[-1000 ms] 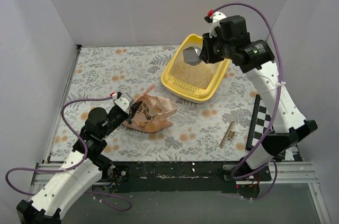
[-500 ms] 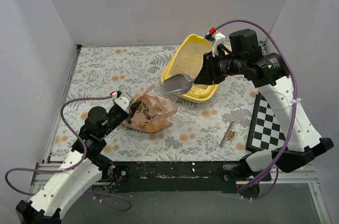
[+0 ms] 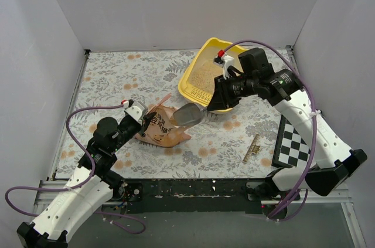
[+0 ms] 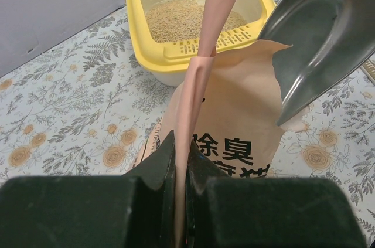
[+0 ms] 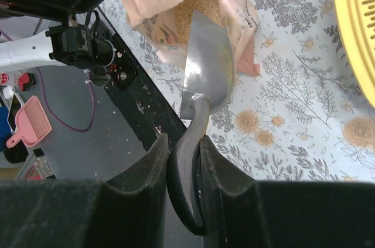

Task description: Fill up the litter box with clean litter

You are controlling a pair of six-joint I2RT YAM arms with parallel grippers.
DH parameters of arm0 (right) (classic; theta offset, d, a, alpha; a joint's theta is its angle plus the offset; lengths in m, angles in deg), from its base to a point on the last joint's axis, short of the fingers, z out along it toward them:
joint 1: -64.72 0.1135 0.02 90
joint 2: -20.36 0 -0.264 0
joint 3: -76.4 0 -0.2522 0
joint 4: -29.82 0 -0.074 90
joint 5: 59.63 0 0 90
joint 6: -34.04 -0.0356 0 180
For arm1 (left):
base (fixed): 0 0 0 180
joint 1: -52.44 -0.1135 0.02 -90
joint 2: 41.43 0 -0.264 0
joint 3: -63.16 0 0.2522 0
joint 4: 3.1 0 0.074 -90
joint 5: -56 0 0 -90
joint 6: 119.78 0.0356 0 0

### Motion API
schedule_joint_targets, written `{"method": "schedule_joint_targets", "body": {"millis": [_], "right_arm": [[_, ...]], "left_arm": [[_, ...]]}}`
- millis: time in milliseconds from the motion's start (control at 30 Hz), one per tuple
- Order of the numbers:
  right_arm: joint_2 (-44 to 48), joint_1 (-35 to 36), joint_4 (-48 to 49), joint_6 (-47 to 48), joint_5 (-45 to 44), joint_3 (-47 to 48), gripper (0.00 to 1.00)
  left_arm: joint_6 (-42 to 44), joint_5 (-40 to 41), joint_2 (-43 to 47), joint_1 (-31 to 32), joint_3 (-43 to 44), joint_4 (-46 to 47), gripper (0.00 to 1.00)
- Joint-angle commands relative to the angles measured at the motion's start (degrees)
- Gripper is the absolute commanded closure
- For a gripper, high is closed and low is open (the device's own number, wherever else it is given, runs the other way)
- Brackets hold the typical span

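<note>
the yellow plastic litter box (image 3: 206, 46), a rounded tub with a slotted front lip, stands near the back edge of the flowered table cloth (image 3: 129, 78). a grainy beige layer of clean litter (image 3: 205, 73) lies inside it. the left gripper (image 4: 181, 155) has its jaws pressed together on a thin pink edge of the crinkled peach bag (image 4: 234, 125), near the box. the right gripper (image 5: 184, 160) pinches the curved dark handle of a smooth grey metal scoop (image 5: 208, 72), whose tip is at the bag's open mouth, where more granules show.
</note>
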Motion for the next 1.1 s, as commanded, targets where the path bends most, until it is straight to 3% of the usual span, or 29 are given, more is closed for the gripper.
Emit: {"method": "schedule_joint_targets", "body": {"millis": [0, 633, 900, 1067], "right_arm": [[-1.1, 2.8, 6.9, -2.4, 0.7, 0.4, 0.99], [-21.4, 8.3, 5.0, -4.0, -5.5, 6.2, 0.99], [-26.8, 9.0, 15.6, -7.3, 1.3, -1.5, 0.99], [-28.2, 9.0, 30.1, -11.6, 10.2, -9.4, 0.99]], "left_arm": [[-1.1, -1.3, 1.0, 0.6, 2.4, 3.3, 1.00], [-0.4, -2.8, 1.5, 0.6, -0.6, 3.1, 1.00], [0.1, -2.5, 0.8, 0.6, -0.6, 3.2, 1.00], [0.2, -2.4, 0.6, 0.6, -1.0, 3.1, 1.00]]}}
